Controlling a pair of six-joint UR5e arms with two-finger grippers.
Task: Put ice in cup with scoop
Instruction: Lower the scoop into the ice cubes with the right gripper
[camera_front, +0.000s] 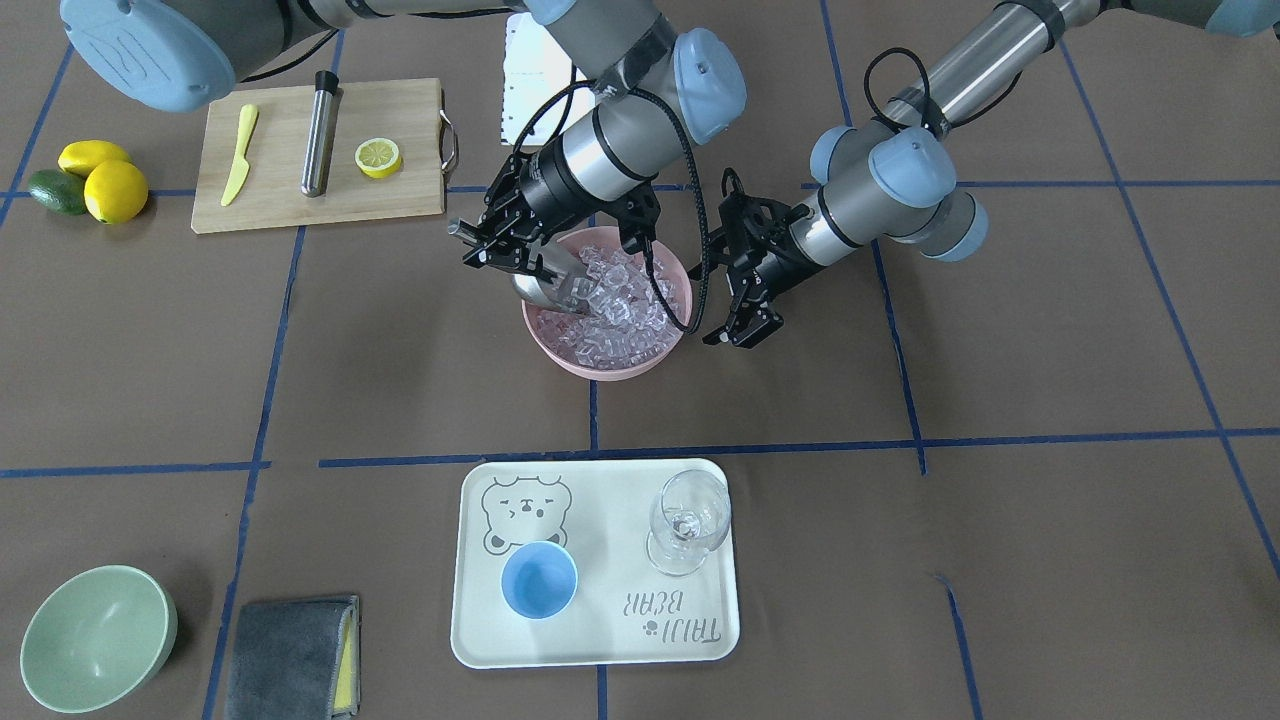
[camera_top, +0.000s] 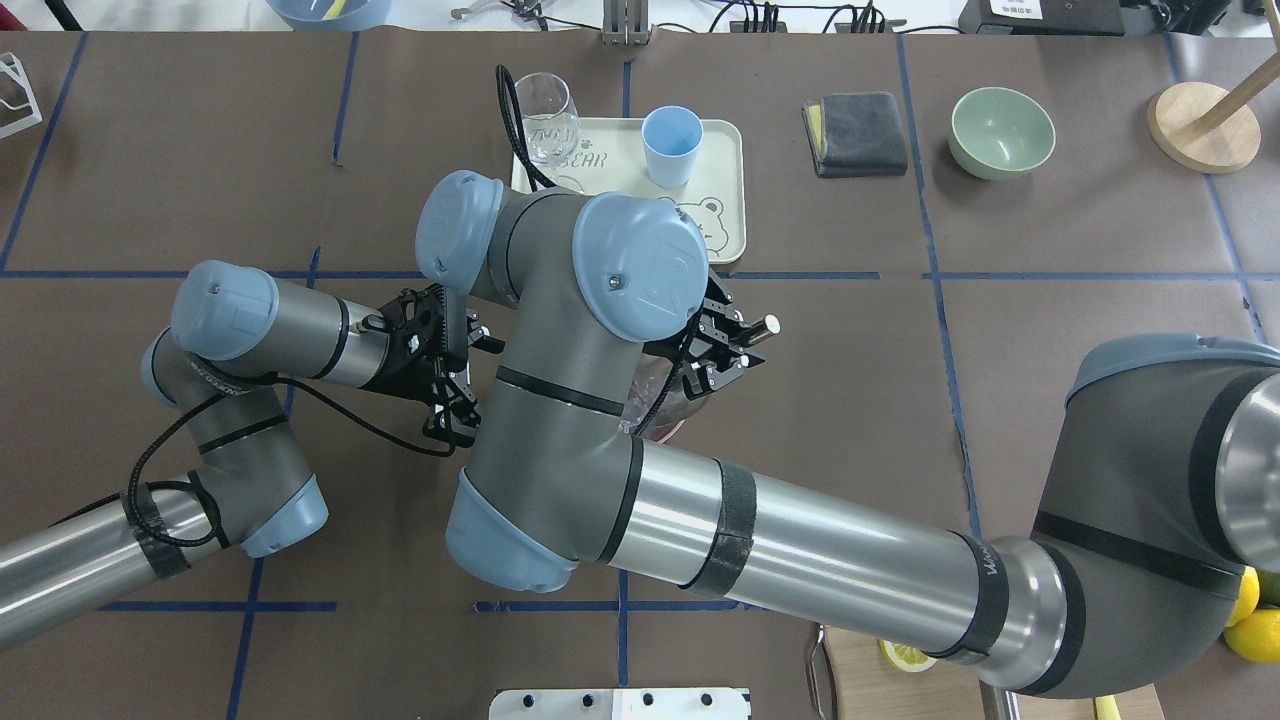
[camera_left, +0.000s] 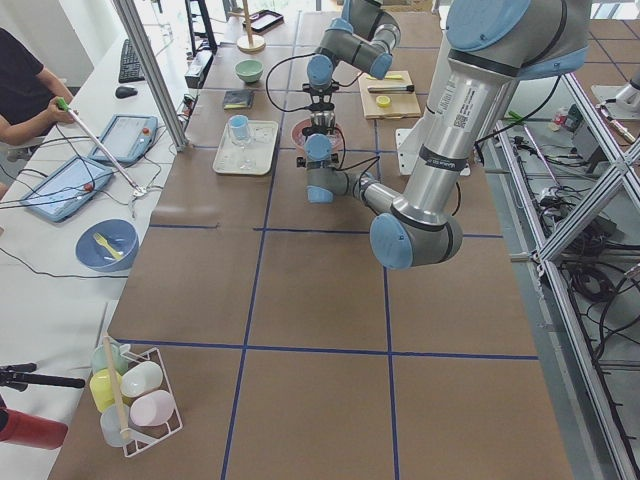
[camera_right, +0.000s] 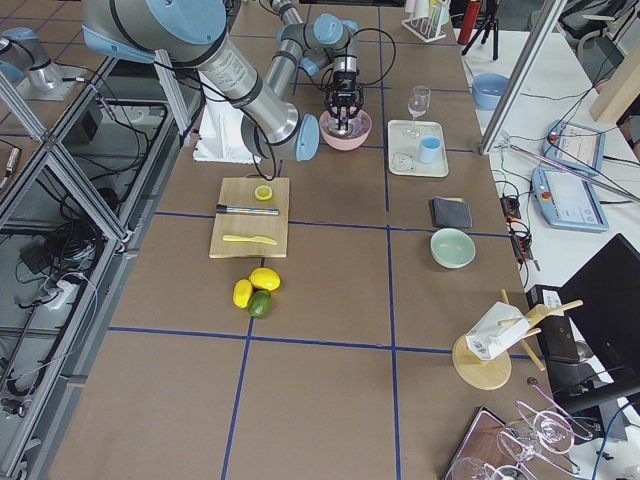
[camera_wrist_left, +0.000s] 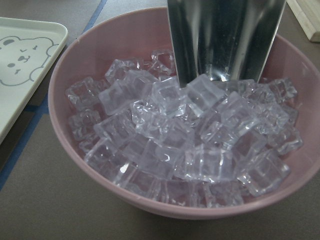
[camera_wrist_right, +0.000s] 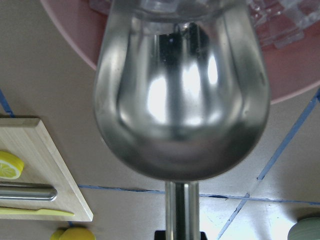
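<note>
Scoop (camera_front: 548, 287) held by right gripper (camera_front: 503, 246) dips into ice (camera_front: 625, 303).

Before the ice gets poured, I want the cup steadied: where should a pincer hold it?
Probably grip the cup across its round wall below the rim, coming from the robot's side over the bare tray. It stands upright without a handle, its mouth must stay free, and the wine glass stands on the robot's left.

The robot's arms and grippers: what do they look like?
The left arm and right arm are silver-grey tubes with light-blue joint caps and black bands. Black cables loop at the wrists. The left gripper and right gripper are black, two-fingered.
</note>
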